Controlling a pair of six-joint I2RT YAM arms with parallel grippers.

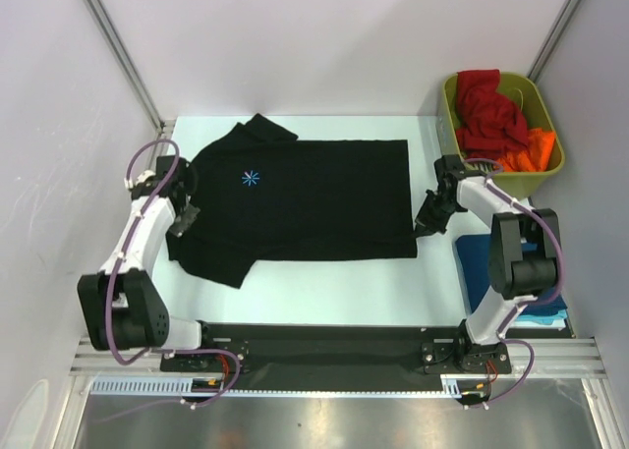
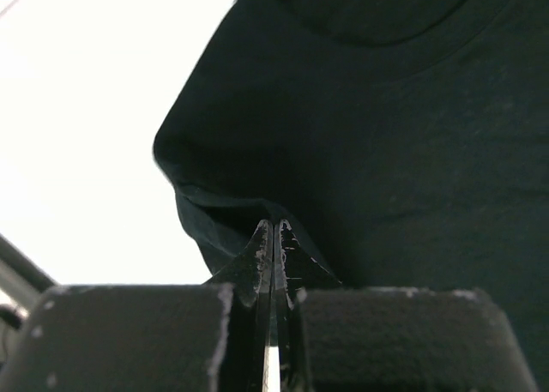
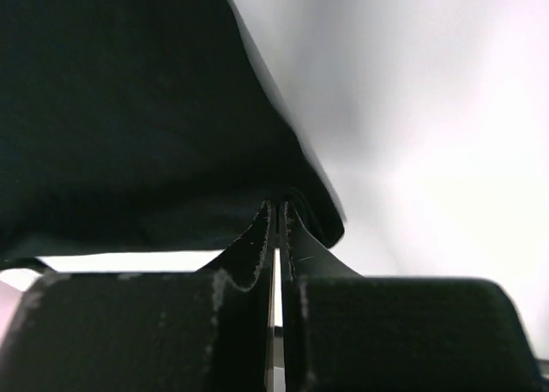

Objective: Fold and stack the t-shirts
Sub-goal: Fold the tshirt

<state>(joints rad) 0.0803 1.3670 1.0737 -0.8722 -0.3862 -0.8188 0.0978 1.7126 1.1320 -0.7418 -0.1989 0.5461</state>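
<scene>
A black t-shirt [image 1: 314, 198] with a light-blue starburst print [image 1: 252, 179] lies spread flat on the white table, collar to the left and hem to the right. My left gripper [image 1: 185, 216] is at its near-left sleeve; in the left wrist view the gripper [image 2: 273, 231] is shut on a fold of the black cloth [image 2: 386, 135]. My right gripper [image 1: 426, 223] is at the near-right hem corner; the right wrist view shows the gripper [image 3: 279, 208] shut on the edge of the black cloth [image 3: 129, 109], which curls round the tips.
An olive-green bin [image 1: 550, 110] at the back right holds a red shirt [image 1: 486, 110] and an orange one [image 1: 536, 149]. A dark blue shirt [image 1: 475, 262] lies on a teal one [image 1: 550, 320] under the right arm. Walls close in the left, back and right.
</scene>
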